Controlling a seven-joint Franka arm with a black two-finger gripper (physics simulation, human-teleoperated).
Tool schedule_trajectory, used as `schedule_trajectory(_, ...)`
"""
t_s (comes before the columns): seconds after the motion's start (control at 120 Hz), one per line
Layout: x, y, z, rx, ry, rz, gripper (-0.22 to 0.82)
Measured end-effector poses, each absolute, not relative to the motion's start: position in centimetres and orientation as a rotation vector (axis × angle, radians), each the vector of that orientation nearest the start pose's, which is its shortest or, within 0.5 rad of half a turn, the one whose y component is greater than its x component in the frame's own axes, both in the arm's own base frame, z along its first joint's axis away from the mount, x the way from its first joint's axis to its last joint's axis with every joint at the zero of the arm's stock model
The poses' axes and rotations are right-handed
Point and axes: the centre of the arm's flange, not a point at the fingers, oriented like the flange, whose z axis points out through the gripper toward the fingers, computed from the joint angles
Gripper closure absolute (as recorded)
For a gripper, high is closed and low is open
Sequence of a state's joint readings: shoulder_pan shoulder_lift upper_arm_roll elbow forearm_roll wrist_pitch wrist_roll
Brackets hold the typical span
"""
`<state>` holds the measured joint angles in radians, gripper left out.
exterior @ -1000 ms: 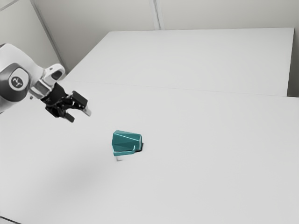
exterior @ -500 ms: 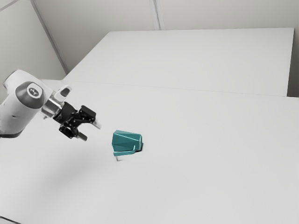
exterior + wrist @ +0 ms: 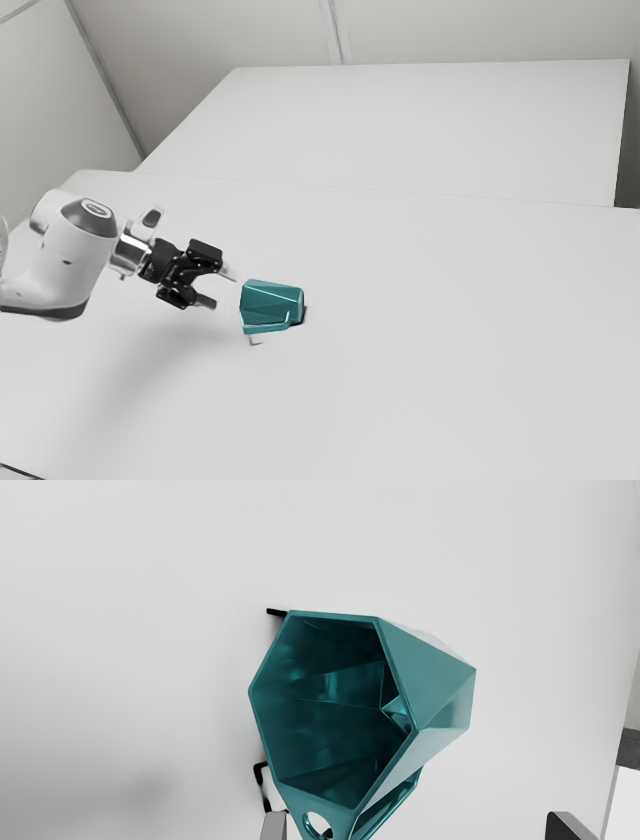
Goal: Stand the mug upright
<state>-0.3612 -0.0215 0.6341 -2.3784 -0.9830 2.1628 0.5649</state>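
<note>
My gripper (image 3: 224,290) is in the exterior view, at the exterior view's left of the teal faceted mug (image 3: 271,303) and close to its open end. The mug lies on its side on the white table, its base toward the exterior view's right and its handle on the side nearer that camera. In the wrist view the mug (image 3: 440,685) shows its hollow inside, with the handle near the bottom edge. Fingertips of the gripper (image 3: 417,827) stand wide apart there, with no grip on the mug.
The white table (image 3: 420,340) extends around the mug. A raised white surface or panel (image 3: 430,130) stands farther back, before pale walls. A thin dark line (image 3: 20,471) lies at the exterior view's lower left corner.
My hand has moved down and toward the exterior view's right, coming close to the mug's open end. The mug has stayed where it was.
</note>
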Motion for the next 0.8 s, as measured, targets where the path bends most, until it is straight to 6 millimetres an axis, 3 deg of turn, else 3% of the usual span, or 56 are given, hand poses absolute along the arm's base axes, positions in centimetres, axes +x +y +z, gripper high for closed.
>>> schedule_trajectory(0.583,47.1,12.7,29.6,2.220,0.259,0.380,0.05)
schedule_trajectory(0.8,47.3,12.2,28.6,2.193,0.172,0.413,0.06)
